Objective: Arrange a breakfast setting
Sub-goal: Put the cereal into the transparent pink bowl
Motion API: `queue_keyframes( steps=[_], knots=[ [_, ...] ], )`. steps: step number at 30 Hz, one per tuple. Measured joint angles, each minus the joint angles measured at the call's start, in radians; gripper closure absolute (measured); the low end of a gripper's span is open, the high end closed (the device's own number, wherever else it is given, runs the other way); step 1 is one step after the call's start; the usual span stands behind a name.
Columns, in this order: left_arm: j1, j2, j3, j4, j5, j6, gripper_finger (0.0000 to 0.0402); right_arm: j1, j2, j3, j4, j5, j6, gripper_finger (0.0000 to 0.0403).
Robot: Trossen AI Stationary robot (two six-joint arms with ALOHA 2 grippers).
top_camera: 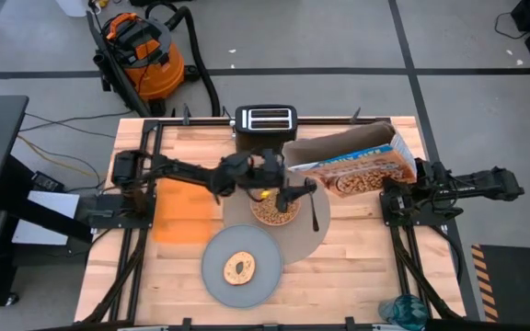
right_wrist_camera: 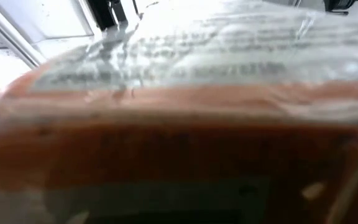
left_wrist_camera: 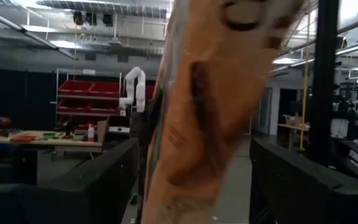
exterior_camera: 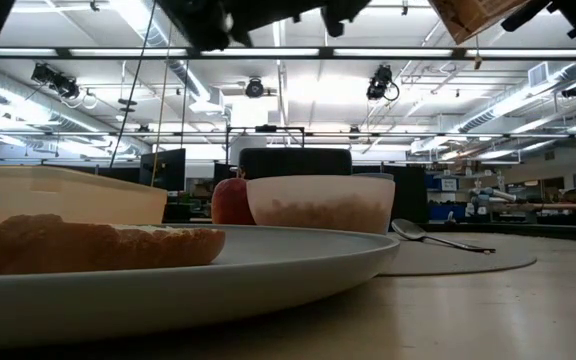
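Observation:
A cereal box [top_camera: 357, 165] hangs tilted above the table's middle, between both arms. My left gripper [top_camera: 297, 188] is at its left end and my right gripper [top_camera: 401, 188] at its right end. Below, the pink bowl [top_camera: 274, 211] holds cereal and stands on the grey placemat [top_camera: 297, 241]. The spoon [top_camera: 314, 210] lies on the mat to the right of the bowl. The apple [top_camera: 263, 193] sits just behind the bowl, half hidden by my left arm. The bagel [top_camera: 240, 267] lies on the blue-grey plate [top_camera: 214, 276]. My left gripper has the box's left end [left_wrist_camera: 197, 155] between its two fingers [left_wrist_camera: 110, 186], coming level from the table's left. The box is lifted clear above the table, to the right of the bowl. My right gripper is shut on the box's right end; the box [right_wrist_camera: 179, 124] fills its view and hides the fingers.
A black toaster [top_camera: 265, 118] stands at the far edge. A flat orange thing [top_camera: 184, 213] lies left of the mat. A blue-green thing [top_camera: 403, 313] sits at the near right corner. Bare wood shows at the near right.

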Motion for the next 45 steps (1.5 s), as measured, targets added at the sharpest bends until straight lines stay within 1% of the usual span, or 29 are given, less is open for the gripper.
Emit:
queue_keyframes(
  steps=[5,8,11,14,18,22,23,24,26,28,31,33,35,37,40,41,45],
  knots=[
    [0.007,0.055,0.125,-0.102,0.002,-0.006,0.0086,0.0,0.0,0.0,-0.002,-0.01,-0.009,0.0198],
    [0.011,0.057,0.146,-0.105,0.002,-0.009,0.009,0.0,0.0,0.0,-0.031,-0.015,-0.022,0.0198],
    [0.016,0.047,0.15,-0.108,0.009,-0.037,0.0113,0.0,0.003,0.0,-0.056,-0.005,-0.041,0.0195],
    [0.03,0.035,0.15,-0.107,0.037,-0.076,0.0161,0.0,0.009,0.0,-0.056,0.021,-0.052,0.0185],
    [0.056,0.033,0.15,-0.111,0.084,-0.106,0.0257,0.0,0.014,0.001,-0.067,0.034,-0.078,0.016],
    [0.1,0.033,0.15,-0.112,0.211,-0.154,0.0357,0.0,0.014,0.001,-0.113,0.08,-0.08,0.0121],
    [0.112,0.033,0.15,-0.112,0.241,-0.169,0.0377,0.0,0.014,0.001,-0.12,0.091,-0.082,0.0109],
    [0.124,0.031,0.15,-0.113,0.262,-0.187,0.0387,0.0,0.014,0.001,-0.131,0.099,-0.082,0.0098],
    [0.152,0.017,0.15,-0.134,0.308,-0.213,0.0388,0.0,0.014,0.001,-0.152,0.114,-0.083,0.0073],
    [0.181,-0.015,0.149,-0.194,0.342,-0.216,0.0382,0.0,0.014,0.001,-0.169,0.12,-0.094,0.0049],
    [0.22,-0.088,0.149,-0.333,0.347,-0.165,0.0382,0.0,0.014,0.001,-0.208,0.138,-0.121,0.0019],
    [0.242,-0.15,0.149,-0.443,0.343,-0.109,0.0387,0.0,0.014,0.001,-0.235,0.164,-0.138,0.0008],
    [0.259,-0.215,0.149,-0.574,0.314,-0.047,0.0392,0.0,0.015,0.001,-0.27,0.2,-0.145,0.0006],
    [0.271,-0.289,0.149,-0.737,0.247,0.02,0.0393,0.0,0.015,0.001,-0.305,0.232,-0.153,0.001],
    [0.278,-0.4,0.15,-0.987,0.093,0.106,0.039,-0.001,0.015,0.001,-0.352,0.264,-0.159,0.0013],
    [0.279,-0.434,0.15,-1.059,0.02,0.128,0.0389,-0.001,0.014,0.001,-0.362,0.266,-0.16,0.0014],
    [0.275,-0.557,0.149,-1.304,-0.218,0.158,0.0389,0.0,0.014,0.002,-0.402,0.274,-0.16,0.0013]
  ],
)
